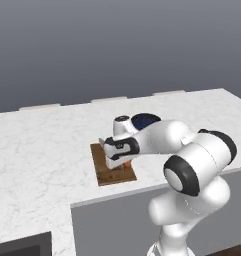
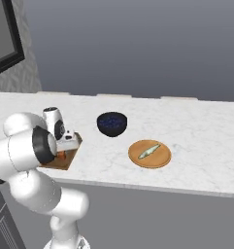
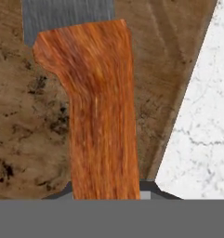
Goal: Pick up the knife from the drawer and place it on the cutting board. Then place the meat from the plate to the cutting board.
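On white marble counter (image 2: 196,131) | grey wall behind | fingers (image 1: 123,165) clamp knife (image 3: 102,116) over cutting board (image 1: 104,170)

You're in a rendered kitchen: a white marble counter (image 2: 196,126) along a grey wall, carrying a cutting board (image 1: 104,170), a dark bowl (image 2: 112,123) and an orange plate (image 2: 162,158).

Knife (image 3: 102,107) (orange-brown handle) over cutting board (image 3: 25,125)
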Motion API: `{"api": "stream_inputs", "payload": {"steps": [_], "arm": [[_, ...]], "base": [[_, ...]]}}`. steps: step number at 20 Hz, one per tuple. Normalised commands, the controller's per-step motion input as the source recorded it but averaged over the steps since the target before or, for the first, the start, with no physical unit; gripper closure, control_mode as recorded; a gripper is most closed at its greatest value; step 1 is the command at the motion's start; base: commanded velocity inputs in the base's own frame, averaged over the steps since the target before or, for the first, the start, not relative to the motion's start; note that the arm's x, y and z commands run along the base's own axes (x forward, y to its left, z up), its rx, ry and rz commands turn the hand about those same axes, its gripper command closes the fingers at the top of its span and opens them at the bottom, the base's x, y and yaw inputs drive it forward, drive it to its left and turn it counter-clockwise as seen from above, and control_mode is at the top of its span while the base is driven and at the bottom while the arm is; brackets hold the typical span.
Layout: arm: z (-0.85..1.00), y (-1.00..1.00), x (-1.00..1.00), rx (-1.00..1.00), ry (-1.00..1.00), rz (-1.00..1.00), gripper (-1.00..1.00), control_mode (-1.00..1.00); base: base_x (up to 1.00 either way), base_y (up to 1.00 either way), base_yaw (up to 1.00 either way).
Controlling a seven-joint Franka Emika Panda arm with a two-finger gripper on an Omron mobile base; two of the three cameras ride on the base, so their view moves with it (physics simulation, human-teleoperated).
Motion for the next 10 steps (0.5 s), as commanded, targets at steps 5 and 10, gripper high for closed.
{"api": "stream_inputs", "payload": {"steps": [5, 10], "arm": [[-0.07, 0.23, 0.25, 0.0, 0.0, 0.0, -1.0, -1.0], [0.11, -0.01, -0.01, 0.01, -0.02, -0.02, -1.0, -1.0]], "base": [[0.0, 0.0, 0.0], [0.0, 0.0, 0.0]]}}
